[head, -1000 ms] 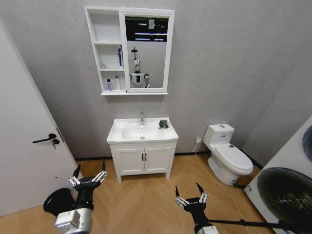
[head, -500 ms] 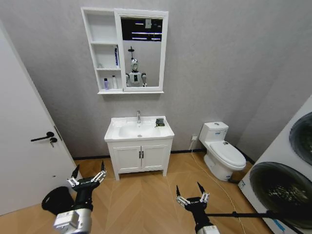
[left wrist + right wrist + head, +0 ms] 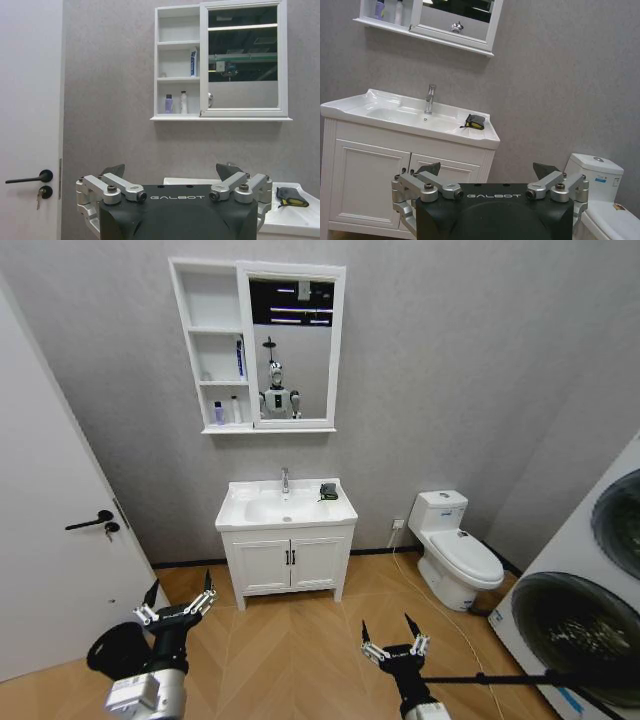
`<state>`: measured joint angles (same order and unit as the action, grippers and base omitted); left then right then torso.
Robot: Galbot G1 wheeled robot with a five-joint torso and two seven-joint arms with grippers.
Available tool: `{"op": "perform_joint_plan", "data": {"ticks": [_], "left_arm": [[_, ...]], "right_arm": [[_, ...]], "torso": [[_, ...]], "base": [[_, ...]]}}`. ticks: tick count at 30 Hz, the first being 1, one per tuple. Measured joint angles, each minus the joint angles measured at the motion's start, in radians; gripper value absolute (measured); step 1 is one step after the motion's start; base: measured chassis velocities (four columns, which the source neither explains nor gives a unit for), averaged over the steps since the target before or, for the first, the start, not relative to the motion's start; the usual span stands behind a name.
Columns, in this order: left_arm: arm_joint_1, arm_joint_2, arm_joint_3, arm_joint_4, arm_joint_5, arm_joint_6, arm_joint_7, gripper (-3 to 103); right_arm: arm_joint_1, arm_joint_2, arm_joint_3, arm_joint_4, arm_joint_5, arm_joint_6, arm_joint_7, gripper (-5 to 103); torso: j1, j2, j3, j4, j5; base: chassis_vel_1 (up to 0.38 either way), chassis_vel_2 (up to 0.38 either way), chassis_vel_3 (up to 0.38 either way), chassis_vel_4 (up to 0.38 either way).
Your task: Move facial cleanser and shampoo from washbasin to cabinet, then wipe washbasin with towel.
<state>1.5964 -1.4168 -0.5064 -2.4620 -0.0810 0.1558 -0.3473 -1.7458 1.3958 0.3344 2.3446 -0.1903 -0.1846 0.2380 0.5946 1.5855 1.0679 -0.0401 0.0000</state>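
At the far left stands a white door (image 3: 50,540), and just inward of it the left gripper (image 3: 177,603) hangs low over the wooden floor (image 3: 300,650), forearm pointing up and forward, jaws spread wide and holding nothing. Further right, the cabinet (image 3: 212,345) on the wall carries a blue tube (image 3: 240,358) on its middle shelf and two small bottles (image 3: 225,412) on the lowest one; these are probably the cleanser and shampoo, though they are too small to be sure. Below, the washbasin (image 3: 285,508) looks bare of bottles, with the towel (image 3: 328,491) lying on its right rim beside the tap (image 3: 285,479). So the wiping step seems to be in hand, and the robot is well away from the basin; the next move calls for closing in and reaching for the towel. The right gripper (image 3: 391,638) is posed alike, low, jaws wide and empty. A toilet (image 3: 460,555) stands at the right.
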Motion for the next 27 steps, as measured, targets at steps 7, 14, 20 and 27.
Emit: {"op": "perform_joint_plan", "data": {"ticks": [7,14,20,27], "left_arm": [[0.034,0.007,0.003,0.028,-0.006,-0.018,0.003,100],[-0.006,0.052,-0.040,0.024,-0.152,0.001,0.152,100],[-0.061,0.131,-0.229,0.075,-0.302,0.005,0.393,100],[-0.062,0.132,-0.235,0.077,-0.303,0.007,0.397,100]], "right_arm": [[0.000,0.000,0.000,0.000,0.000,0.000,0.000,100],[0.000,0.000,0.000,0.000,0.000,0.000,0.000,100],[0.000,0.000,0.000,0.001,0.000,0.000,0.000,100],[0.000,0.000,0.000,0.001,0.000,-0.001,0.000,100]], "torso": [[0.000,0.000,0.000,0.0001,-0.0001],[0.000,0.000,0.000,0.0001,-0.0002],[0.000,0.000,0.000,0.0002,-0.0002],[0.000,0.000,0.000,0.0001,0.0000]], "base": [[0.000,0.000,0.000,0.000],[0.000,0.000,0.000,0.000],[0.000,0.000,0.000,0.000],[0.000,0.000,0.000,0.000]]}}
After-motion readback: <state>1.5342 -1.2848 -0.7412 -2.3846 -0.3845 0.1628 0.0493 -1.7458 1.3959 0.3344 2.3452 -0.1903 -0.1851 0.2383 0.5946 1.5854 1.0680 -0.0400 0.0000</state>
